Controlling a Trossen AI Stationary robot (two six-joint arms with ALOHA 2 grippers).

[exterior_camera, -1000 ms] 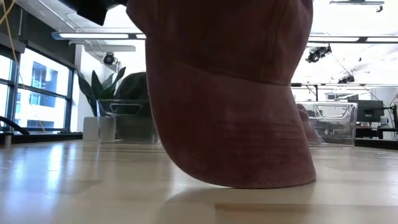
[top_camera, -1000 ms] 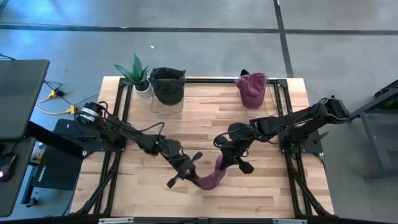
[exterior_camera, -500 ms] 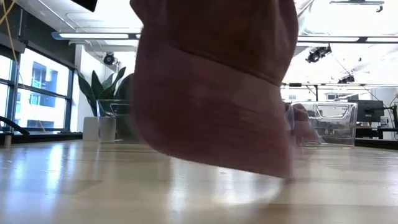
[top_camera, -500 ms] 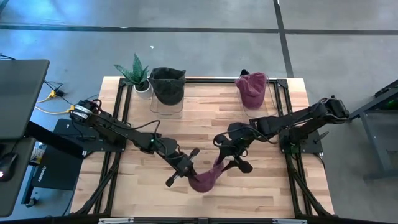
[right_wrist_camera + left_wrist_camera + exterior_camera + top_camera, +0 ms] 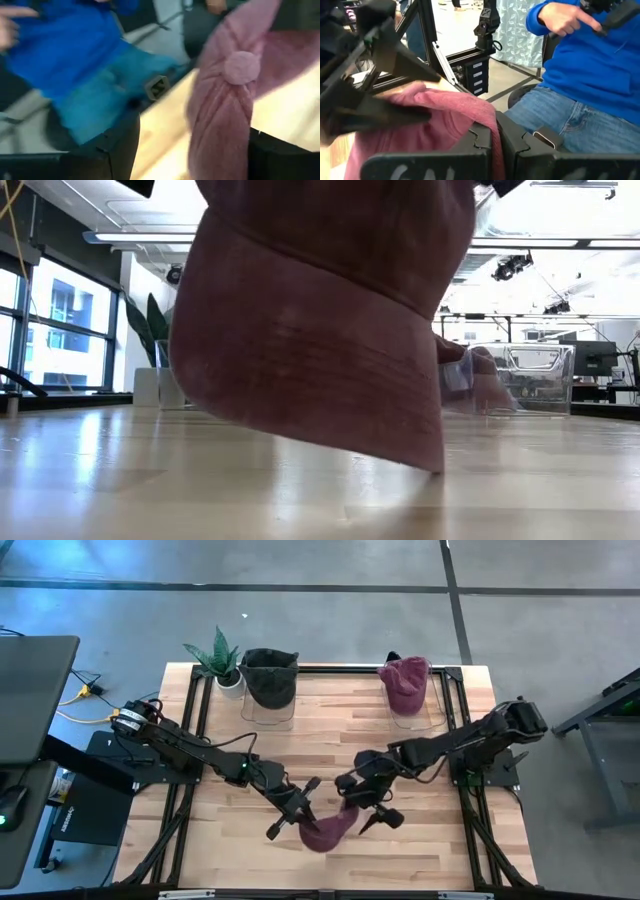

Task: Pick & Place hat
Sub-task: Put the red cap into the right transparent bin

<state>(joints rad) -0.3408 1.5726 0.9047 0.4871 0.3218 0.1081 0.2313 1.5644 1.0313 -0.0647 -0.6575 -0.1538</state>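
Note:
A maroon hat hangs at the table's near middle and fills the low view, tilted, its lower edge close above the wood. My left gripper is shut on its left side, seen also in the left wrist view. My right gripper stands open at the hat's right. In the right wrist view its fingers stand on either side of the hat's crown, whose top button shows; I see no touch. My left gripper pinches the hat's cloth edge between its two shut fingers. It comes from the table's left, slanting down. The hat hangs from the hold toward the right, tilted; one layer or several, I cannot tell.
At the back stand two clear bins, one with a dark hat and one with a maroon hat, and a potted plant. Beyond the near edge sits a person in a blue top and jeans.
My right gripper has opened and let go of the hat, and has shifted a little toward the table's near edge. My left gripper keeps its hold; the hat has swung toward the left, and its lower edge has come up off the wood and tilted.

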